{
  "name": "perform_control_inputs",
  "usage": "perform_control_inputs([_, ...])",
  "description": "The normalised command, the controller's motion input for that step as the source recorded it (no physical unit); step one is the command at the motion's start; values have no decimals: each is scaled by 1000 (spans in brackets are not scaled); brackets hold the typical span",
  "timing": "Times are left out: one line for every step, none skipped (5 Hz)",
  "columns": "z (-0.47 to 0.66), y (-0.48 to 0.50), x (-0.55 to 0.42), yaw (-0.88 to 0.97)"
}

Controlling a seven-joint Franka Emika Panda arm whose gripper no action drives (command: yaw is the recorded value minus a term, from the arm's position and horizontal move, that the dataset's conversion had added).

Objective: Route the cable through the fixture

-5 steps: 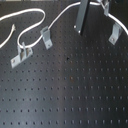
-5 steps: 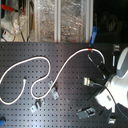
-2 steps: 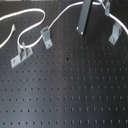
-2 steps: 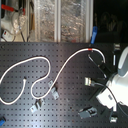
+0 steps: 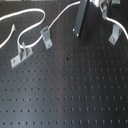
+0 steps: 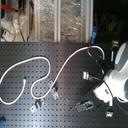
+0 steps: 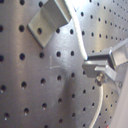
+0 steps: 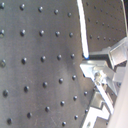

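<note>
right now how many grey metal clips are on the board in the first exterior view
3. A low two-post bracket near the first exterior view's left edge, a bent clip just right of it beside the cable, and a slim upright tab at the right. The arm may hide more.

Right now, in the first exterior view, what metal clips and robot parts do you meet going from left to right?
Flat bracket with two posts → bent grey clip → gripper → tall slim fixture.

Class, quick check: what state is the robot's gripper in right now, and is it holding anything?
Gripper: shut on the long thin white flexible cable, pinched between the metal fingers in both wrist views.
</note>
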Motion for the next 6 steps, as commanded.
perform_control_inputs([2, 216, -158, 23])
perform_control_inputs([294, -63, -206, 0])
perform_control_inputs([6, -15, -19, 0])
perform_control_inputs([133, -290, -406, 23])
perform_control_inputs([12, -259, -434, 9])
perform_control_inputs([-100, 238, -85, -46])
